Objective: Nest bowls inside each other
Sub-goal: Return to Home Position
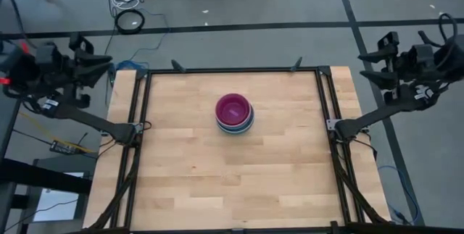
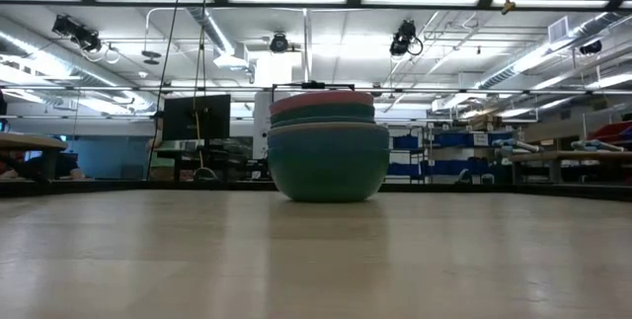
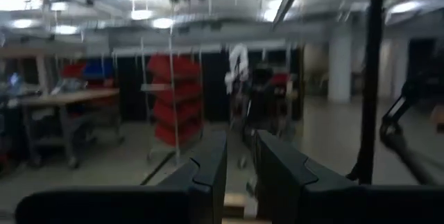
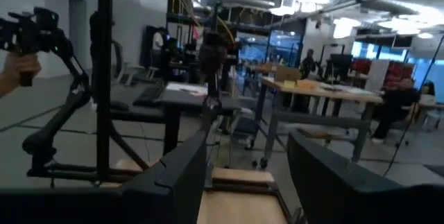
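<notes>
The bowls point(image 1: 235, 113) stand nested in one stack at the middle of the wooden table, resting on the outermost bowl's base. The top bowl is magenta inside. In the low view the bowls point(image 2: 328, 146) show a pink rim over teal rims, with a wide teal bowl at the bottom. My left gripper point(image 1: 101, 69) is drawn back beyond the table's left edge, raised and open; its fingers point(image 3: 208, 175) have nothing between them. My right gripper point(image 1: 366, 66) is drawn back beyond the right edge, raised and half open, also seen in its wrist view point(image 4: 246, 175).
Black frame rails point(image 1: 138, 147) run along the table's left and right sides and its far edge. Cables and a coiled cord point(image 1: 130, 21) lie on the floor behind the table. A person's hand point(image 4: 17, 68) shows in the room beyond.
</notes>
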### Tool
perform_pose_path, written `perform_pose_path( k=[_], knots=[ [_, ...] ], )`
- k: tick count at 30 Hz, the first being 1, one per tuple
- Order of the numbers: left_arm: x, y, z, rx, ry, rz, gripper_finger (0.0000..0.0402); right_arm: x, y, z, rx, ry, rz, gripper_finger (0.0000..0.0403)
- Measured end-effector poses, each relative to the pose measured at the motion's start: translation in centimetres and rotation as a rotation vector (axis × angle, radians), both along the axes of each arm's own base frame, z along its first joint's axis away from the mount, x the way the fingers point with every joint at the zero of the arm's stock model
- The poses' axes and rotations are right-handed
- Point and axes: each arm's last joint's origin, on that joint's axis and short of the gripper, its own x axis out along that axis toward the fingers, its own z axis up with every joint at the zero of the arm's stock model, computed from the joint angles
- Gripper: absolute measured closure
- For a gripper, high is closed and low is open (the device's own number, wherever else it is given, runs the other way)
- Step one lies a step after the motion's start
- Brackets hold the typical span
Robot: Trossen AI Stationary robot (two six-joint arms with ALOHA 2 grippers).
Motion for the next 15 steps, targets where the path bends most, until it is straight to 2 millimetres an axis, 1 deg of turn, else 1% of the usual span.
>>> perform_pose_path(
  k=[2,6,11,13,15],
  knots=[
    [-0.4,0.0,-0.9,0.008,-0.037,-0.018,0.0316,0.6,0.2,0.0,-0.014,-0.022,0.002,0.0213],
    [0.3,-0.1,-3.2,0.033,-0.022,-0.013,0.0316,1.7,0.5,-0.1,-0.039,-0.057,0.011,0.0213],
    [0.0,0.0,-4.4,0.045,-0.045,0.028,0.0317,2.6,0.9,-0.4,-0.031,-0.078,0.018,0.0213],
    [0.2,0.1,-4.8,0.041,-0.032,0.057,0.0317,3.6,1.2,-0.8,-0.024,-0.069,0.028,0.0213],
    [0.7,-0.1,-5.2,0.049,-0.004,0.062,0.0317,5.0,1.8,-1.1,-0.021,-0.064,0.059,0.0213]
  ],
)
